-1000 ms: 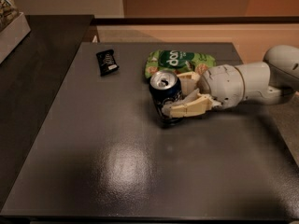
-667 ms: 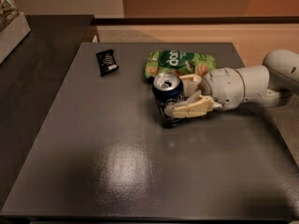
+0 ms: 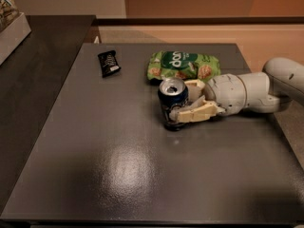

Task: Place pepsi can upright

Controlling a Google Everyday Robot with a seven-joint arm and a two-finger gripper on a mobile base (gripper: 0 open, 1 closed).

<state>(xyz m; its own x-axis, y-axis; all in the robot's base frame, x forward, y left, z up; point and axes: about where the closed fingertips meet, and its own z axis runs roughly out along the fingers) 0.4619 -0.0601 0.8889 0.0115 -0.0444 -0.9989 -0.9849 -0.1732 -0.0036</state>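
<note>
The pepsi can (image 3: pixel 172 99) is dark blue with a silver top and stands upright on the grey table (image 3: pixel 118 165), near its middle right. My gripper (image 3: pixel 189 101) reaches in from the right on a white arm. Its cream fingers (image 3: pixel 197 114) sit on either side of the can's right half and are opening to release it. The can's base appears to rest on the table.
A green snack bag (image 3: pixel 183 65) lies just behind the can and gripper. A small black packet (image 3: pixel 109 63) lies at the back left. A dark counter (image 3: pixel 33 70) runs along the left side, with a white box (image 3: pixel 10 25) at its far end.
The can and gripper have shifted slightly to the right together. The can stays upright between the fingers.
</note>
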